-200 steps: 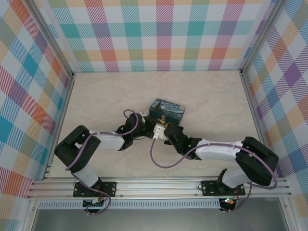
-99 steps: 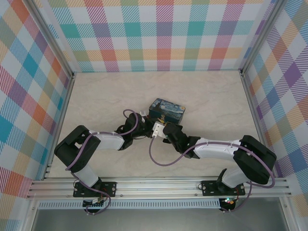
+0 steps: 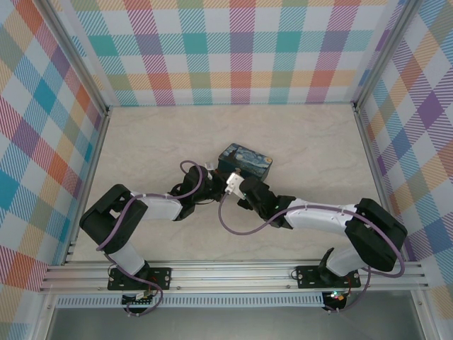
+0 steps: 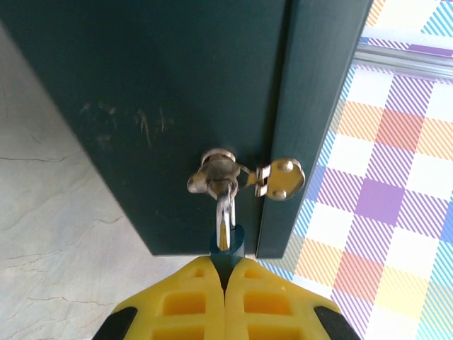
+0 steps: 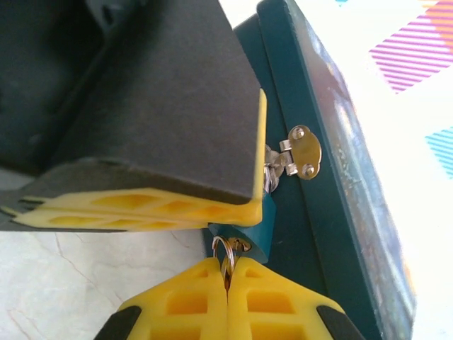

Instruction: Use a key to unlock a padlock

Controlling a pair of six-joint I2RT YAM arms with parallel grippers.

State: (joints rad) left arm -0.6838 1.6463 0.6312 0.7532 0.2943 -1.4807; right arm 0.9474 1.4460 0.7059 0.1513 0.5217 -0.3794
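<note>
The small blue padlock (image 4: 228,244) hangs by its silvery shackle (image 4: 224,211) from the hasp of the dark-blue painted tin (image 4: 177,92). My left gripper (image 4: 225,265) is shut on the padlock's body. In the right wrist view the padlock (image 5: 260,225) shows under the left gripper's yellow finger (image 5: 141,209). My right gripper (image 5: 226,268) is shut on the key (image 5: 228,261); the key's ring (image 5: 221,249) sticks out and its tip meets the padlock's underside. From above, both grippers meet at the tin's (image 3: 248,160) near-left corner, and the padlock is hidden between them.
The tin's hinged clasp plate (image 4: 281,178) sits right of the shackle. Checked walls enclose the beige table (image 3: 141,149) on three sides. A purple cable (image 3: 230,225) loops under the right wrist.
My right arm has barely moved, and its jaws have closed on the key. The left arm has stayed still, holding the padlock.
</note>
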